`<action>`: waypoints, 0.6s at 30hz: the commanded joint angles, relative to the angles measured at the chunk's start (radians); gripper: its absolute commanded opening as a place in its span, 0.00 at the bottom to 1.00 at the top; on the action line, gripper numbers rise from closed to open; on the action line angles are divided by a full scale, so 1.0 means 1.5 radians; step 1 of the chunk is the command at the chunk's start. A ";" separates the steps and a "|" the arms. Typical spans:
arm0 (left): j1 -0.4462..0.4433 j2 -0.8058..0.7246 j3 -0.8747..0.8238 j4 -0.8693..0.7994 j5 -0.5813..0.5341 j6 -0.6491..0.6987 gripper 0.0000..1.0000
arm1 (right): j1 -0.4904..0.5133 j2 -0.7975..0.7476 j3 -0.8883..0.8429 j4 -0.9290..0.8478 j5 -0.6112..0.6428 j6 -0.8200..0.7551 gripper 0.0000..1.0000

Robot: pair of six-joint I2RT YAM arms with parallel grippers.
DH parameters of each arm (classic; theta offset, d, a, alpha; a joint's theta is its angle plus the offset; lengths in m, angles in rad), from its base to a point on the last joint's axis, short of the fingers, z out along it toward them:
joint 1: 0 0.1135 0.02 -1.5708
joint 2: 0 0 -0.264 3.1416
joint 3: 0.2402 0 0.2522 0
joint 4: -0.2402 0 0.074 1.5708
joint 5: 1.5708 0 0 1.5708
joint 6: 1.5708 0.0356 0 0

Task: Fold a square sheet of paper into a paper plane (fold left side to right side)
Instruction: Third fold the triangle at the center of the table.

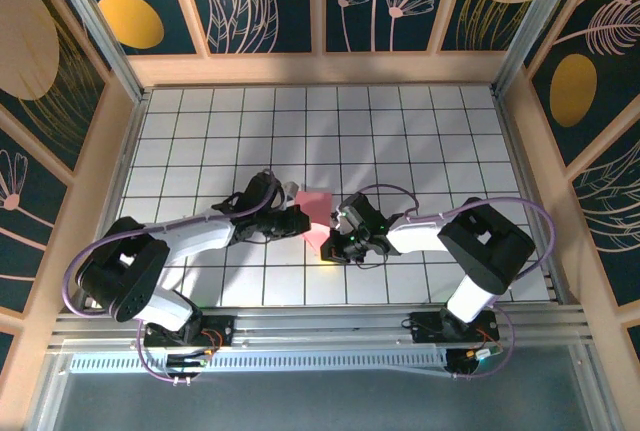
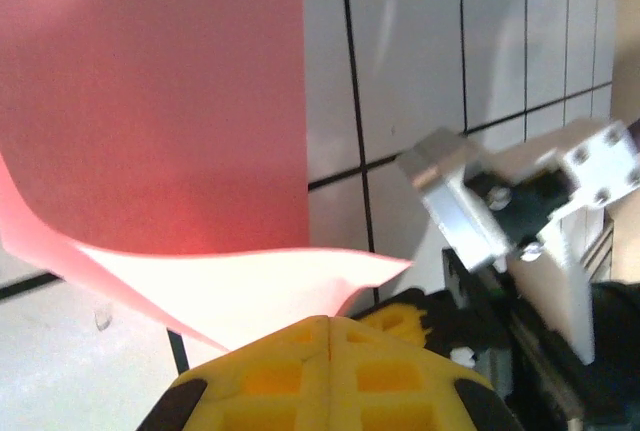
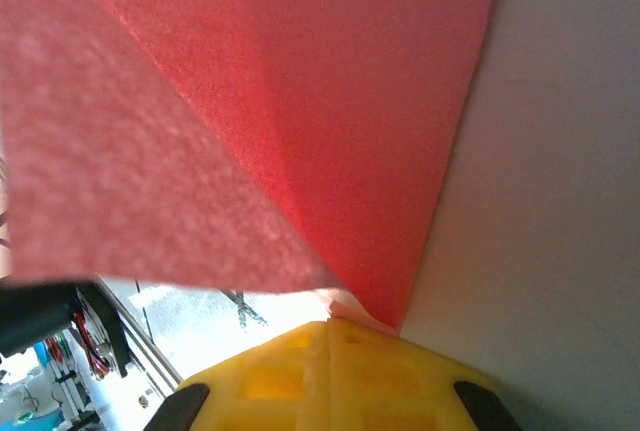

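Observation:
The square sheet of paper (image 1: 314, 211) is salmon pink and lies on the tiled table between my two arms, partly lifted off the surface. In the left wrist view the sheet (image 2: 150, 101) curls up toward me, and its pale lit underside runs down into my left gripper (image 2: 330, 321), whose yellow jaws are pressed together on that edge. My left gripper (image 1: 298, 219) sits at the sheet's left side. My right gripper (image 1: 336, 241) is at its near right corner. In the right wrist view the paper (image 3: 300, 101) arches overhead, and my right gripper (image 3: 330, 323) is shut on a corner.
The white tiled table (image 1: 420, 141) is ringed by wooden walls with dark patterned panels (image 1: 250, 1). The right arm's grey and white wrist (image 2: 520, 191) stands close beside my left fingers. An aluminium rail (image 1: 320, 326) runs along the near edge.

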 commanded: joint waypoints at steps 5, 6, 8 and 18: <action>-0.028 0.029 -0.028 0.080 0.053 -0.048 0.00 | -0.001 0.047 -0.007 -0.102 0.064 0.007 0.00; -0.029 0.037 -0.029 0.090 0.056 -0.053 0.00 | -0.001 0.049 -0.006 -0.104 0.067 0.007 0.00; -0.032 0.053 -0.031 0.105 0.060 -0.062 0.00 | -0.001 0.048 -0.005 -0.105 0.068 0.005 0.00; -0.033 0.109 -0.020 0.123 0.042 -0.080 0.00 | -0.001 0.048 -0.004 -0.117 0.074 0.004 0.00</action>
